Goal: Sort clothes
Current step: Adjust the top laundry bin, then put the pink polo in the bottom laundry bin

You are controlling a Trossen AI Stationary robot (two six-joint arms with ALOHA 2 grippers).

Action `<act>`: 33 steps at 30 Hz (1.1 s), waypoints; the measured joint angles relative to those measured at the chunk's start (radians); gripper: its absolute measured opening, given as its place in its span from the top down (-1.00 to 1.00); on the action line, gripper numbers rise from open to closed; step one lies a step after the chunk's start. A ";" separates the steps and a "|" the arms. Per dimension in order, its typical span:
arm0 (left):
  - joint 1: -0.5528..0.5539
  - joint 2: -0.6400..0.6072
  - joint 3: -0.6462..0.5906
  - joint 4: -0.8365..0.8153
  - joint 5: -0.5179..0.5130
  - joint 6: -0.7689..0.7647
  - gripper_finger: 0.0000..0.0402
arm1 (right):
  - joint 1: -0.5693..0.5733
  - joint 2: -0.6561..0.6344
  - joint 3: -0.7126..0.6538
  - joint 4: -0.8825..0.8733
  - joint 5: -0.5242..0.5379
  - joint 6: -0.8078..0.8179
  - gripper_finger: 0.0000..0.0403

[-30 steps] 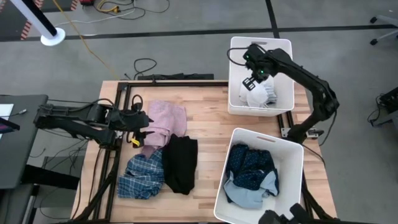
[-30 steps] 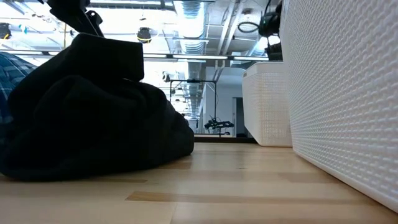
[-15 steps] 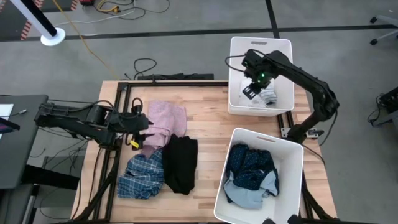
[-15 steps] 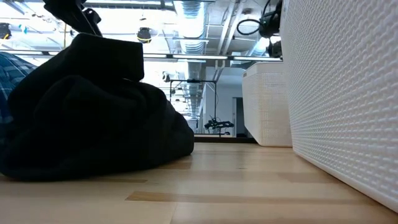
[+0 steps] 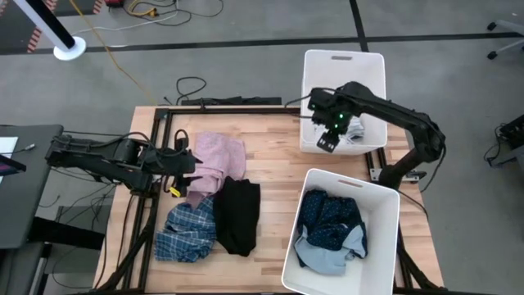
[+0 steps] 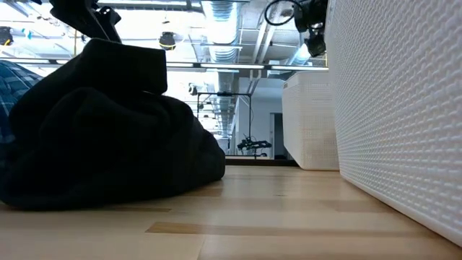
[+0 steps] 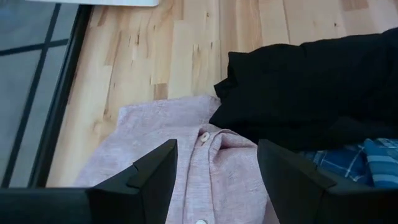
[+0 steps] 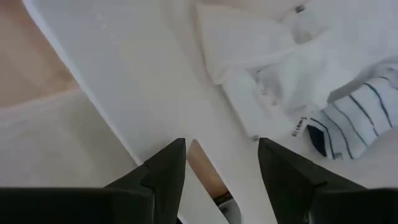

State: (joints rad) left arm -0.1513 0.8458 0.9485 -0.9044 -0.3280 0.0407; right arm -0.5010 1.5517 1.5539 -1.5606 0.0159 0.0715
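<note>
Two bins [image 5: 372,61], both partly masking their loads. Your right gripper [image 5: 328,141] hangs over far bin's near wall, fingers parted, empty; white and striped socks [image 8: 323,93] lie inside, mostly hidden from above by arm. Your left gripper [image 7: 214,180] sits spread over pink garment [image 5: 217,160], gripping nothing. Black garment [image 5: 238,215] blocks low view; plaid shirt [image 5: 188,231] beside it. Navy garment [image 5: 329,217] in near bin.

Even, bright overhead light with soft shadows. In the low view, ceiling lights [image 6: 216,14] glare and the black garment [image 6: 108,130] is a dark silhouette. The right wrist view's whites look washed out.
</note>
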 joint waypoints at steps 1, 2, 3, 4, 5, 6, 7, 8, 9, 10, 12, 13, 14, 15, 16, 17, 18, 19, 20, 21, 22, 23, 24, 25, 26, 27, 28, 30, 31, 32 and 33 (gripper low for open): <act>0.000 0.000 0.000 0.004 -0.003 0.006 -0.08 | 0.019 0.000 0.000 -0.009 -0.010 0.000 -0.07; 0.000 0.000 0.000 0.009 -0.008 0.012 -0.08 | 0.037 0.000 0.000 -0.011 -0.014 0.001 -0.07; 0.000 0.000 0.000 0.014 -0.013 0.017 -0.08 | 0.055 0.000 0.000 -0.013 -0.019 0.005 -0.06; 0.000 0.000 0.000 0.021 -0.019 0.025 -0.08 | 0.070 0.000 0.000 -0.014 -0.025 0.008 -0.05; 0.000 0.000 0.000 0.030 -0.025 0.032 -0.08 | 0.085 0.000 0.000 -0.011 -0.032 0.011 -0.05; 0.000 0.000 0.000 0.039 -0.030 0.041 -0.08 | 0.099 0.000 0.000 -0.010 -0.040 0.014 -0.04; 0.000 0.000 0.000 0.046 -0.033 0.049 -0.08 | 0.111 0.000 0.000 -0.011 -0.051 0.017 -0.04; 0.000 0.000 0.000 0.053 -0.034 0.055 -0.08 | 0.123 0.000 0.000 -0.011 -0.060 0.019 -0.03; 0.000 0.000 0.000 0.058 -0.037 0.061 -0.08 | 0.134 0.000 0.000 -0.011 -0.064 0.019 -0.03; 0.000 0.000 0.000 0.062 -0.038 0.065 -0.08 | 0.146 0.000 0.000 -0.011 -0.064 0.022 -0.03; 0.000 0.000 0.000 0.069 -0.040 0.068 -0.08 | 0.168 0.000 0.000 -0.011 -0.064 0.044 -0.03; 0.000 0.000 0.000 0.070 -0.041 0.068 -0.08 | 0.178 0.000 0.000 -0.011 -0.068 0.058 -0.03; 0.000 0.000 0.000 0.070 -0.041 0.067 -0.08 | 0.188 0.000 0.000 -0.011 -0.079 0.067 -0.03; 0.000 0.000 0.000 0.070 -0.041 0.064 -0.08 | 0.199 0.000 0.000 -0.011 -0.091 0.073 -0.03; 0.000 0.000 0.000 0.070 -0.041 0.057 -0.08 | 0.210 0.000 0.000 -0.011 -0.099 0.078 -0.03; 0.000 0.000 0.000 0.069 -0.041 0.051 -0.08 | 0.220 0.000 0.000 -0.011 -0.104 0.082 -0.03; 0.000 0.000 0.000 0.067 -0.041 0.045 -0.08 | 0.230 0.000 0.000 -0.011 -0.107 0.086 -0.03; 0.000 0.000 0.000 0.065 -0.041 0.039 -0.08 | 0.238 0.000 0.000 -0.011 -0.109 0.091 -0.03; 0.000 0.000 0.000 0.063 -0.041 0.034 -0.08 | 0.246 0.000 0.000 -0.011 -0.109 0.095 -0.03; 0.000 0.000 0.000 0.063 -0.041 0.030 -0.08 | 0.251 0.000 0.000 -0.011 -0.109 0.102 -0.03; 0.000 0.000 0.000 0.063 -0.041 0.030 -0.08 | 0.252 0.000 0.000 -0.011 -0.109 0.113 -0.03; 0.000 0.000 0.000 0.063 -0.042 0.030 -0.08 | 0.252 -0.001 0.000 -0.011 -0.109 0.121 -0.03; 0.000 0.000 0.000 0.063 -0.042 0.030 -0.08 | 0.252 -0.004 0.000 -0.011 -0.109 0.128 -0.03; 0.000 0.000 0.000 0.063 -0.042 0.030 -0.08 | 0.251 -0.009 0.000 -0.011 -0.107 0.136 -0.03; 0.000 0.000 0.000 0.063 -0.042 0.030 -0.08 | 0.250 -0.015 0.001 -0.011 -0.101 0.139 -0.03; 0.000 0.000 0.000 0.063 -0.042 0.030 -0.08 | 0.247 -0.023 0.006 -0.012 -0.092 0.141 -0.03; 0.000 0.000 0.000 0.063 -0.042 0.028 -0.08 | 0.242 -0.032 0.013 -0.012 -0.079 0.143 -0.03; 0.000 0.000 0.000 0.063 -0.042 0.017 -0.08 | 0.238 -0.050 0.040 -0.011 -0.048 0.158 -0.03; 0.000 0.000 0.000 0.063 -0.042 0.007 -0.08 | 0.233 -0.060 0.057 -0.011 -0.034 0.165 -0.03; 0.000 0.000 0.000 0.061 -0.042 -0.004 -0.08 | 0.228 -0.071 0.076 -0.011 -0.024 0.170 -0.03; 0.000 0.000 0.000 0.057 -0.042 -0.017 -0.08 | 0.225 -0.082 0.095 -0.010 -0.016 0.173 -0.03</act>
State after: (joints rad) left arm -0.1509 0.8458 0.9483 -0.8475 -0.3696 0.0233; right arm -0.2757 1.4700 1.6492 -1.5705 -0.0004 0.2449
